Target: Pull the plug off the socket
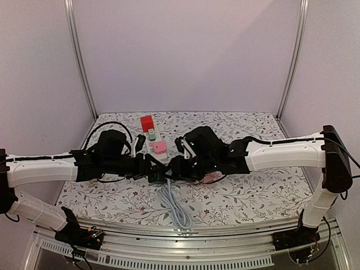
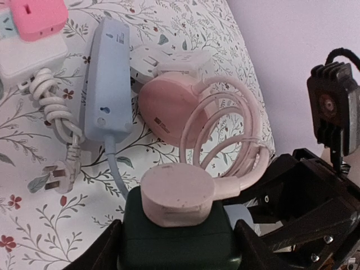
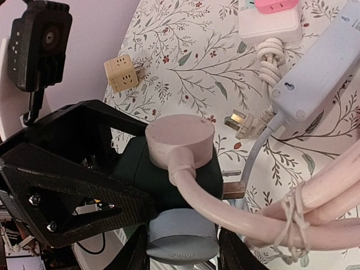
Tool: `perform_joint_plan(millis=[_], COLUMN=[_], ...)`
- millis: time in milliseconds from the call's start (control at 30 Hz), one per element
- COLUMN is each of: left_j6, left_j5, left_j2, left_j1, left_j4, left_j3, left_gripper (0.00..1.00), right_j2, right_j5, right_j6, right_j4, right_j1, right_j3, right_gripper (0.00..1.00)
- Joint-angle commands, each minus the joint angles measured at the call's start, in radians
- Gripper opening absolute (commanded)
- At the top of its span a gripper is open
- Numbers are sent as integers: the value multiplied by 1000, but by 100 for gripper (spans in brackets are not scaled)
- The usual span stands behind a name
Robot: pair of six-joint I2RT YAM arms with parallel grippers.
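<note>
A dark green cube socket [image 2: 174, 239] sits between my left gripper's [image 2: 175, 250] fingers, which are shut on it. A round pink plug [image 2: 177, 194] with a pink cable sits in its top face. A round grey-blue plug [image 3: 183, 230] sits against another face of the cube [image 3: 135, 163], and my right gripper [image 3: 183, 250] is opening around that plug. The pink plug [image 3: 180, 135] shows above it. In the top view the two grippers, left [image 1: 152, 174] and right [image 1: 173, 170], meet at the table's middle, a little above it. The grey cable [image 1: 171, 208] hangs down from them.
A grey-blue power strip [image 2: 107, 84], a pink round cable reel [image 2: 166, 107], a white power strip [image 2: 31, 59] with a pink adapter [image 2: 39, 17] and a loose white plug [image 2: 59, 177] lie on the flowered table. A beige cube adapter [image 3: 121, 73] and a red block [image 1: 147, 122] lie further off.
</note>
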State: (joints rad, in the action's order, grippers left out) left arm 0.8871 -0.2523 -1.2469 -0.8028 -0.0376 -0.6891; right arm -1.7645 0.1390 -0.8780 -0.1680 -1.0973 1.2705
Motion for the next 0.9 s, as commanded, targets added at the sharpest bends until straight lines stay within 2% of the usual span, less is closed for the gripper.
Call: perform_joint_plan(millis=[0,300,533,700,867], left_j6=[41,44,7,-69,-112], left_j5=[-80,-107,-130,-44,91], left_j2=[71,67,49,13,-39], left_j1=[-3,2,-3,-42,-76], left_j4=[191,213,199,44,-157], left_j3=[-26,-16,-4,-65,-144], left_gripper=[16,16,16,15,14], right_j2=[-11,-15,-6,-5,8], right_j5=[29,24,4,1,-71], right_j6=[-4,-10,3,-10,-5], right_j4=[-31,-13,-14,-15,-89], right_j1=[3,4,11,12,7], right_j3=[-16,-32,-19,-14,24], right_gripper=[43,41,21,2,0])
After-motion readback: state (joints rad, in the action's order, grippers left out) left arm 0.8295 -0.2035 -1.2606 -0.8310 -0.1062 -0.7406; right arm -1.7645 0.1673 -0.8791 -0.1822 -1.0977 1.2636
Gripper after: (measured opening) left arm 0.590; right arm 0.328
